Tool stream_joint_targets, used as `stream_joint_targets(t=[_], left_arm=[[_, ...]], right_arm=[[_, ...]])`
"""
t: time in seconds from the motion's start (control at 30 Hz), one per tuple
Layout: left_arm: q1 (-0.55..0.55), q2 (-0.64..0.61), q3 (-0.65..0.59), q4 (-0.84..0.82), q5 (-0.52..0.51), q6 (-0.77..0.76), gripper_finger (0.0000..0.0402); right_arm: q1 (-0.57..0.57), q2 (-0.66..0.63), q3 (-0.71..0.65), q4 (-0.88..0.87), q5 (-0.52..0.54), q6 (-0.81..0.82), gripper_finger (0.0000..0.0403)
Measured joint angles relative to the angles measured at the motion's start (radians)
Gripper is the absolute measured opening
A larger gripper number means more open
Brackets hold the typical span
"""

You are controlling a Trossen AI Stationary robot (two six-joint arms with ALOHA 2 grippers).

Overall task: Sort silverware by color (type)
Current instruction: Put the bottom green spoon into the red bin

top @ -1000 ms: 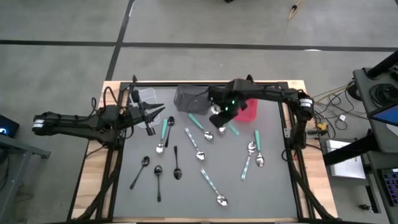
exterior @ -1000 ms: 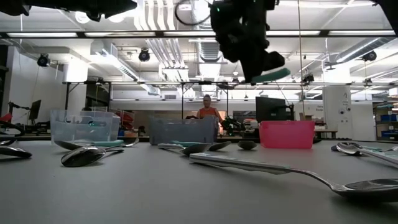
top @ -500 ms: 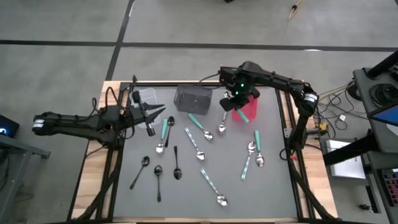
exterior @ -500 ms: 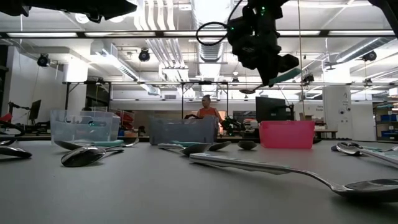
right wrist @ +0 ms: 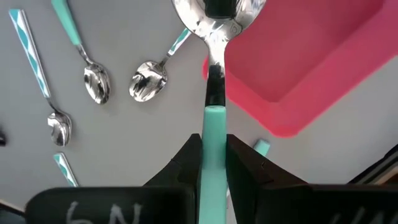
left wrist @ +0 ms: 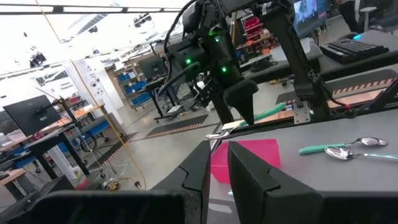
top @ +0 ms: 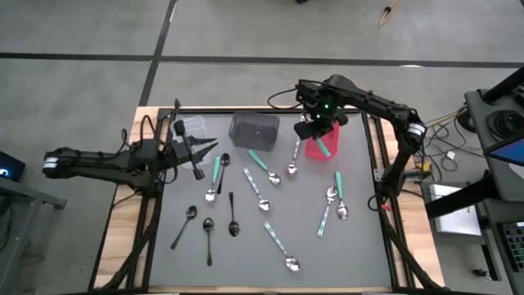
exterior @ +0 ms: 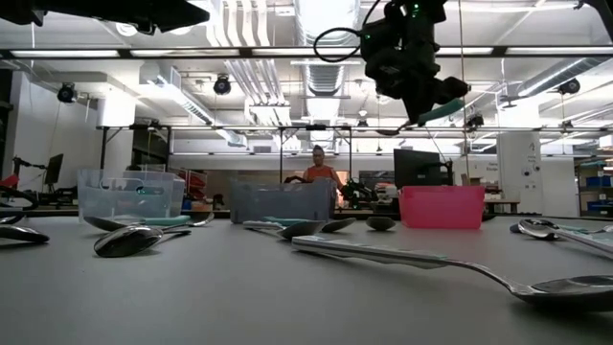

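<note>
My right gripper hangs above the left edge of the red bin at the table's far right, shut on a teal-handled spoon. The low view shows that spoon high over the table. Other silverware lies flat on the grey mat: black spoons near left, teal-handled ones at right and centre, and a silver one. My left gripper waits shut, level, at the far left by the clear bin. My right gripper pinches the spoon's teal handle between its two fingers, near the end where the metal neck begins. The fingers point steeply down. The spoon is lifted clear and nearly level, its bowl beside the red bin's corner and its teal end a little higher.
Three bins stand in a row along the far edge: clear, dark grey and red. Another teal-handled spoon lies just left of the red bin, below my right gripper. A person stands in the room behind the table.
My right gripper has carried the teal-handled spoon toward the table's far edge and slightly up, staying near the red bin's left edge. The spoon has stayed clear of the table throughout.
</note>
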Motion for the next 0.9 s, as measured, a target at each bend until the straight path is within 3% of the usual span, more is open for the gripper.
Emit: stream_joint_targets(t=[0.4,0.9], left_arm=[[0.000,0.000,0.000,-0.016,0.000,0.018,0.0038],[0.000,-0.001,0.000,-0.015,0.000,0.018,0.0038]], right_arm=[[-0.026,-0.014,-0.098,0.015,0.008,0.061,0.0037],[-0.202,-0.012,-0.191,0.110,-0.008,0.170,0.0037]])
